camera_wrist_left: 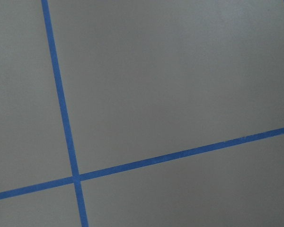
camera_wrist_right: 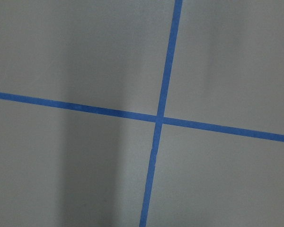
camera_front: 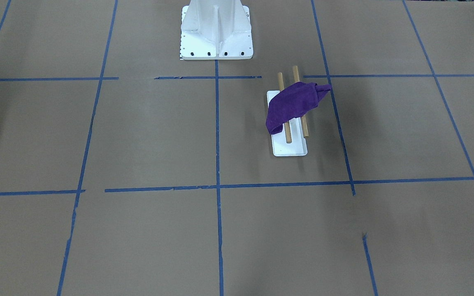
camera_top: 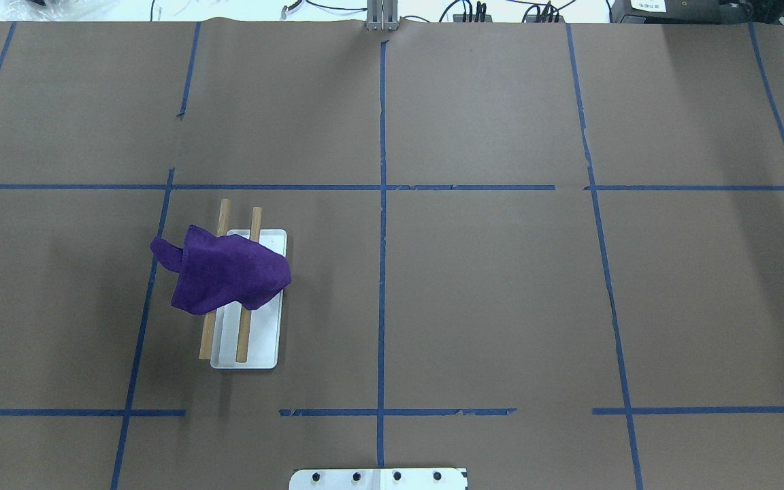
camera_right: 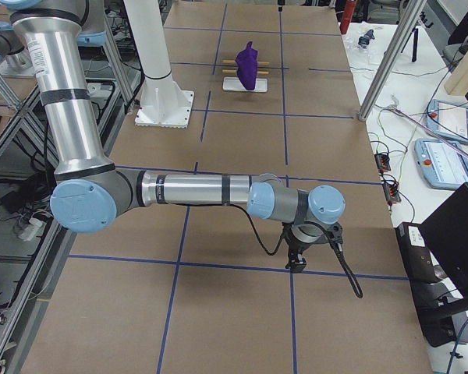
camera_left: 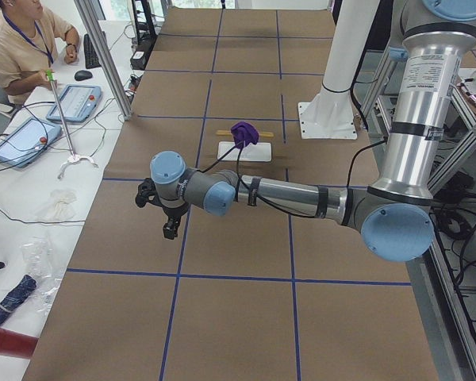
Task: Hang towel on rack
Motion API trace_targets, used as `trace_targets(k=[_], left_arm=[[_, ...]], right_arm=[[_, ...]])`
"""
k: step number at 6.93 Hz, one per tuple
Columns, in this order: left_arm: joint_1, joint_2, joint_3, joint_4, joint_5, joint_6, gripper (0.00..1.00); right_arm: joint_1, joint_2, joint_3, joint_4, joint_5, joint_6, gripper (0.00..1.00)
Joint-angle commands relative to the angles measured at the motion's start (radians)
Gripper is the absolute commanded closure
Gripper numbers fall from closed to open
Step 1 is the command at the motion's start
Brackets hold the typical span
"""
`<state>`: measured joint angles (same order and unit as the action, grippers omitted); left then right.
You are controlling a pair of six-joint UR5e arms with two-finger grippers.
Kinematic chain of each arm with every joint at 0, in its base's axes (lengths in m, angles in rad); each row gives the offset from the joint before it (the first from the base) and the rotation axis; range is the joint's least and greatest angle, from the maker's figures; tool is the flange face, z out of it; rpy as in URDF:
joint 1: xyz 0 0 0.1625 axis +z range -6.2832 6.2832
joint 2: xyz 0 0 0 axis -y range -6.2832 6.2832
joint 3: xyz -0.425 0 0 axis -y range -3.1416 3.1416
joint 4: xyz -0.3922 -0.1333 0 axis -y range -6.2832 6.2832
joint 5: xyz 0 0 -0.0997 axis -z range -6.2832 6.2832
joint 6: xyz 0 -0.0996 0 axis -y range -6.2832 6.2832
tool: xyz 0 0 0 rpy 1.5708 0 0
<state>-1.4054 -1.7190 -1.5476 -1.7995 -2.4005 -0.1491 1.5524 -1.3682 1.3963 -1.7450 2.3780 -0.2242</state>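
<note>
- I see a brown paper table [camera_top: 501, 306] gridded with blue tape [camera_top: 382, 272]; an operator [camera_left: 20, 40] sits alongside
- Towel [camera_top: 229, 272] drapes across the rack [camera_top: 259, 354], well apart from left claw [camera_left: 170, 232] and right claw [camera_right: 296, 265]
- Both claws are empty; I cannot tell whether either claw is open or closed
- Pedestal [camera_front: 216, 33] stands near the rack

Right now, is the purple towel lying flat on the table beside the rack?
No, the towel is draped across both wooden dowels of the rack, not spread flat on the table.
</note>
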Motion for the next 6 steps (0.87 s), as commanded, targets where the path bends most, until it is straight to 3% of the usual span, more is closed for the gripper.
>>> trace_targets(k=[1,6], left_arm=[[0.0,0.001,-0.011,-0.004,-0.005,-0.004,0.0],[0.034,0.003,-0.023,-0.004,0.001,-0.009,0.0]], right_arm=[[0.0,-0.006,-0.003,0.009,0.006,0.009,0.0],[0.0,0.005,0.01,0.009,0.003,0.014,0.0]])
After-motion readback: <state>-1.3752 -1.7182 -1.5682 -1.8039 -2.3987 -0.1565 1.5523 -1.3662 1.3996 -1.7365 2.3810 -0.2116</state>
